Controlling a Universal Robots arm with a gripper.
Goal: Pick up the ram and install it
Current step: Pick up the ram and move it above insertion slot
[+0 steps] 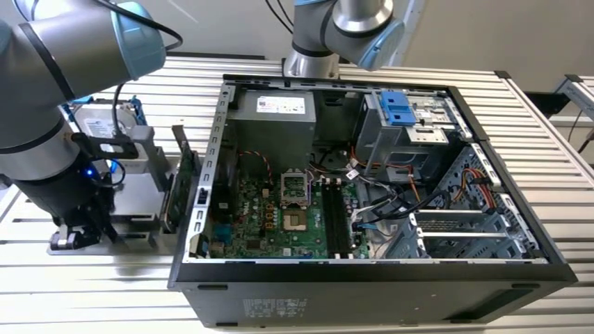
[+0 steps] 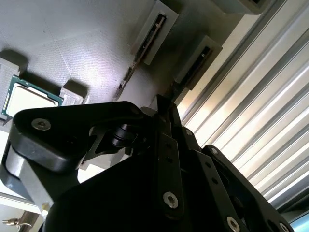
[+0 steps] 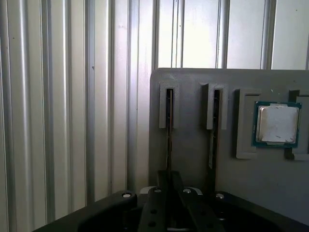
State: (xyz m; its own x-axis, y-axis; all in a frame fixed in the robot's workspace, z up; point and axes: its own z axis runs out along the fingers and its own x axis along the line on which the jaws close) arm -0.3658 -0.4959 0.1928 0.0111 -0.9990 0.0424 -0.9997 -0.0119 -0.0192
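Observation:
The ram (image 3: 169, 140) stands on edge in the slot of a grey holder tray (image 3: 193, 154) that lies nearest the tray's edge, and shows as a thin dark strip in both wrist views (image 2: 179, 84). My gripper (image 3: 169, 186) is down over this stick, its black fingers (image 2: 164, 108) drawn together on the strip's near end. In the exterior view the gripper (image 1: 79, 233) sits low over the tray at the exterior view's left, outside the open computer case (image 1: 199, 209). The motherboard's long black memory slots (image 1: 336, 219) lie inside the case.
A second thin stick (image 3: 212, 145) stands in the neighbouring slot. A square processor chip (image 3: 276, 124) rests in a pocket of the same tray. A green expansion card (image 1: 186, 174) and a silver drive in a blue frame (image 1: 97, 122) stand between the arm and the case. Ribbed metal table (image 3: 58, 121) lies all around.

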